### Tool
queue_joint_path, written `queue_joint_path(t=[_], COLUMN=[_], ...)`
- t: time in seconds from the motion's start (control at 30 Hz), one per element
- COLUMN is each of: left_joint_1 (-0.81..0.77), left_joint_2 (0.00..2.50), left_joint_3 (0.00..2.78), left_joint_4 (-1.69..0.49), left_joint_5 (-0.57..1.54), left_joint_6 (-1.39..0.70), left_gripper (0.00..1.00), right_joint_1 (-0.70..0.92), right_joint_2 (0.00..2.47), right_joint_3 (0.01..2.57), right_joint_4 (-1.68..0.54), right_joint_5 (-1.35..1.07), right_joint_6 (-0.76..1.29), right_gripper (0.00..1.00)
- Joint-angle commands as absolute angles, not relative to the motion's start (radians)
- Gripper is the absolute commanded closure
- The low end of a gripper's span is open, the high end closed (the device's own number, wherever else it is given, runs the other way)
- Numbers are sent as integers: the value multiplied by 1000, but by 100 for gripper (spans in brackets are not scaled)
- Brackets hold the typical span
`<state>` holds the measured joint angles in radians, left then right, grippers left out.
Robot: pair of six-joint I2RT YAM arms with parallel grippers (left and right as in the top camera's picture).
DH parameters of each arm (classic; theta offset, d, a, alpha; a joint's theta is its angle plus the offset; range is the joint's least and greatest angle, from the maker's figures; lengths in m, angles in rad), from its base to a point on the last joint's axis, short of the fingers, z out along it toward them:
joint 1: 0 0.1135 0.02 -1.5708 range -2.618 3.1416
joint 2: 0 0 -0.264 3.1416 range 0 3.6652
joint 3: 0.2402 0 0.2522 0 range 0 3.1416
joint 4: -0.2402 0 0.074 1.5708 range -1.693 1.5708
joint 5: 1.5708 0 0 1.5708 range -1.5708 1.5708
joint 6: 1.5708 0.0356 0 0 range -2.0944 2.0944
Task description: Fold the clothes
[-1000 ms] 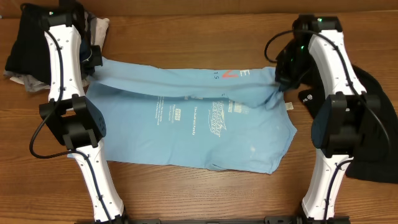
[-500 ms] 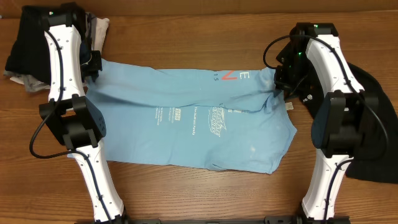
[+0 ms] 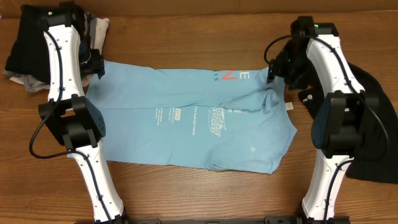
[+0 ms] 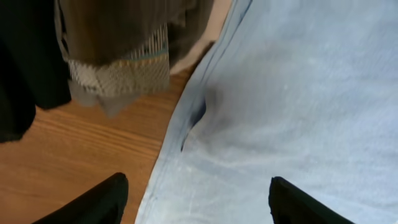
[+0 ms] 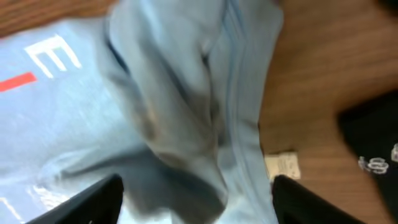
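Observation:
The light blue T-shirt point(image 3: 186, 115) lies spread across the middle of the table, its red and white lettering point(image 3: 230, 76) facing up. My left gripper point(image 3: 94, 63) hovers open over the shirt's far left edge point(image 4: 186, 134), and cloth shows below the gap between the fingers point(image 4: 106, 199). At the far right corner my right gripper point(image 3: 277, 70) is open above a bunched fold point(image 5: 180, 93) of the shirt. Neither holds anything. A black garment point(image 3: 373, 127) with a small white logo point(image 3: 306, 96) lies to the right.
A pile of dark and striped garments point(image 3: 25, 50) sits at the far left corner, and its striped hem point(image 4: 118, 71) lies close to the shirt's edge. A small white label point(image 5: 283, 165) rests on the wood beside the shirt. Both arm bases stand at the front edge.
Both grippers have opened and let go of the shirt. The lifted far edge has dropped, and the shirt now lies flatter, with a small bunch left at the right corner.

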<state>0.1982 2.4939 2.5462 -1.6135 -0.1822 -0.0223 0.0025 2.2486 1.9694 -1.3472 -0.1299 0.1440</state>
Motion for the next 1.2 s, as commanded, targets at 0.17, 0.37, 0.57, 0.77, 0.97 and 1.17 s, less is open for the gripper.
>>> queue_joint_path(t=[0.17, 0.37, 0.57, 0.77, 0.97, 1.17], left_joint_1=[168, 141, 104, 73, 55, 48], left_joint_2=[2489, 2489, 2489, 2489, 2489, 2489], left_joint_3=[2568, 2568, 2568, 2568, 2568, 2568], left_joint_4=[-1505, -1429, -1404, -1391, -1383, -1383], left_joint_5=[-64, -19, 16, 16, 16, 17], left_joint_6=[31, 30, 30, 30, 30, 30], left_gripper=[20, 17, 17, 18, 19, 29], right_joint_1=[-9, -9, -9, -9, -10, -10], right_joint_2=[2190, 2220, 2270, 2320, 2347, 2382], right_joint_3=[1969, 1938, 1937, 1936, 1936, 1936], right_joint_4=[-1233, -1108, -1048, -1011, -982, -941], right_joint_5=[-133, -130, -90, -68, -43, -43], right_joint_6=[130, 135, 183, 189, 221, 241], right_gripper=[0, 13, 21, 28, 52, 78])
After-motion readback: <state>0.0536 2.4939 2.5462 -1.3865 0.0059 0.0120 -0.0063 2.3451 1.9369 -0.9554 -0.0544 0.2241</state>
